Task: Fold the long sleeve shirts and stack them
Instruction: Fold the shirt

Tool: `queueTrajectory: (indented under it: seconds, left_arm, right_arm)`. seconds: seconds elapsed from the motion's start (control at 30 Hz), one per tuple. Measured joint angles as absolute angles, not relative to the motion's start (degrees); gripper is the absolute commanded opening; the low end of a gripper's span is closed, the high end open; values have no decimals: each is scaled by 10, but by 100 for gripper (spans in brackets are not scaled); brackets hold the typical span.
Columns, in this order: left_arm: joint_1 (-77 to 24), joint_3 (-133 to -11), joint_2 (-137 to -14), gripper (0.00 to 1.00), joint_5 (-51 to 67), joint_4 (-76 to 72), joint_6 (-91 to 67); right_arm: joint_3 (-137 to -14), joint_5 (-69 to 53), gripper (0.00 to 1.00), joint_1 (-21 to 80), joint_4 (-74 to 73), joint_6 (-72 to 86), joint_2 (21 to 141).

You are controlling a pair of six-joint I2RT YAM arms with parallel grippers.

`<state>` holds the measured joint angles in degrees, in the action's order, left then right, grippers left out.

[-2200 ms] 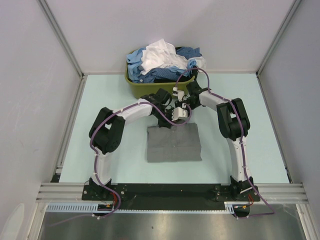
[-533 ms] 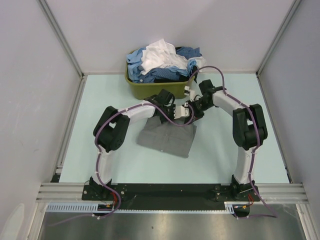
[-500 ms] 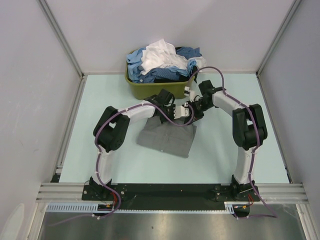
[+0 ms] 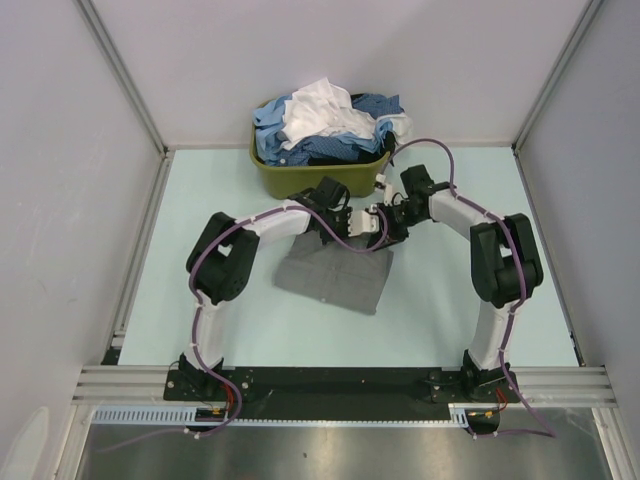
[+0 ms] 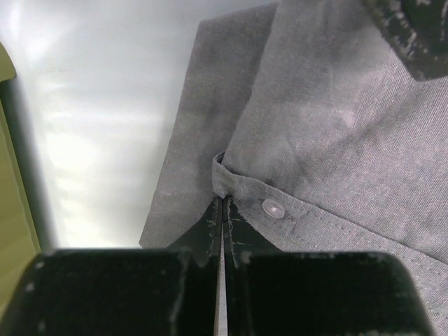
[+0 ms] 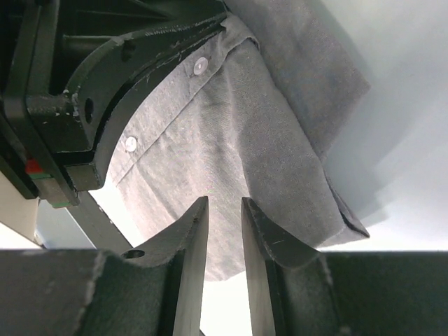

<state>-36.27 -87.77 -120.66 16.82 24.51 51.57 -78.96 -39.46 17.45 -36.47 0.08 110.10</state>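
A plain mid-grey long sleeve shirt (image 4: 335, 278) lies folded and skewed on the pale table, just in front of the two grippers. My left gripper (image 4: 352, 240) is shut on the far edge of it; in the left wrist view the gripper (image 5: 222, 203) pinches the corner of the buttoned placket of the shirt (image 5: 336, 126). My right gripper (image 4: 383, 232) hovers right beside it. In the right wrist view its jaws (image 6: 224, 206) stand a little apart with nothing between them, above the grey shirt (image 6: 231, 140). More long sleeve shirts (image 4: 320, 125), white, blue and dark blue, are heaped in the basket.
The olive-green basket (image 4: 300, 180) stands at the back middle of the table, right behind both grippers; its wall shows at the left edge (image 5: 7, 210) of the left wrist view. Bare pale table (image 4: 460, 290) lies on both sides of the shirt. Grey walls close in three sides.
The grey shirt, which lay square, has been swung askew and shifted leftward. In the last half second my right gripper has opened off the shirt and drawn back slightly to the right.
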Motion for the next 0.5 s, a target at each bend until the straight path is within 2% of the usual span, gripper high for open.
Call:
queueTrajectory:
  seconds: [0.2,0.3,0.37,0.4,0.5]
  left_arm:
    - [-361,-878,-1209,1,159,247,520]
    - [-359,-880,-1211,9,157,248,514]
    - [-357,-888,-1211,29,158,251,499]
    - [-355,-892,-1211,42,159,254,488]
    - [-342,-903,-1207,56,169,254,425]
  right_arm:
    - [-754,-394,28,180,-331,32,1104]
    - [-754,-385,28,179,-318,43,1133]
    - [-756,-379,28,174,-316,49,1164]
    - [-763,-387,28,171,-323,51,1172]
    - [-795,-386,28,164,-344,54,1192]
